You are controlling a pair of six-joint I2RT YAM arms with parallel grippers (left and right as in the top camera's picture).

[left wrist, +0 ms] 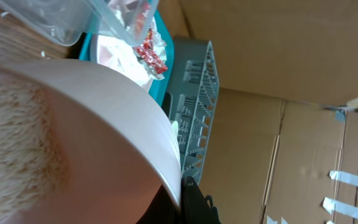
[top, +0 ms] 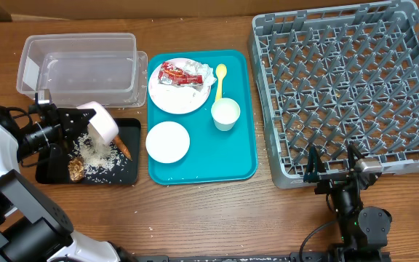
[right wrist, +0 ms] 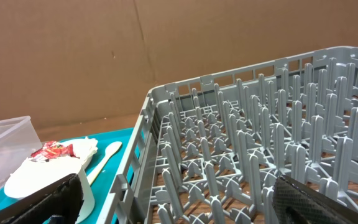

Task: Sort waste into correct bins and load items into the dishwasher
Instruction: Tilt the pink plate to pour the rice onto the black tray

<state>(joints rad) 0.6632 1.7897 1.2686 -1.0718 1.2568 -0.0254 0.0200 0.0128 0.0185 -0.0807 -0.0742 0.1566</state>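
Over the black tray [top: 131, 175] at lower left, tipped white bowl [top: 102, 122] clamped in left jaws, right jaws wide by rack [top: 355, 87].

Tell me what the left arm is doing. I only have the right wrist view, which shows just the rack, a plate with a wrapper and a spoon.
Observer: The left end effector is shut on a white bowl, which is tipped on its side over the black tray.
Operator: Is anything on that tray?
Observer: On it lie white rice, an orange carrot stick and a brown food chunk.
Operator: Are there any other dishes I can't see?
Observer: A second white bowl sits upright on the teal tray, on the near side of the plate.
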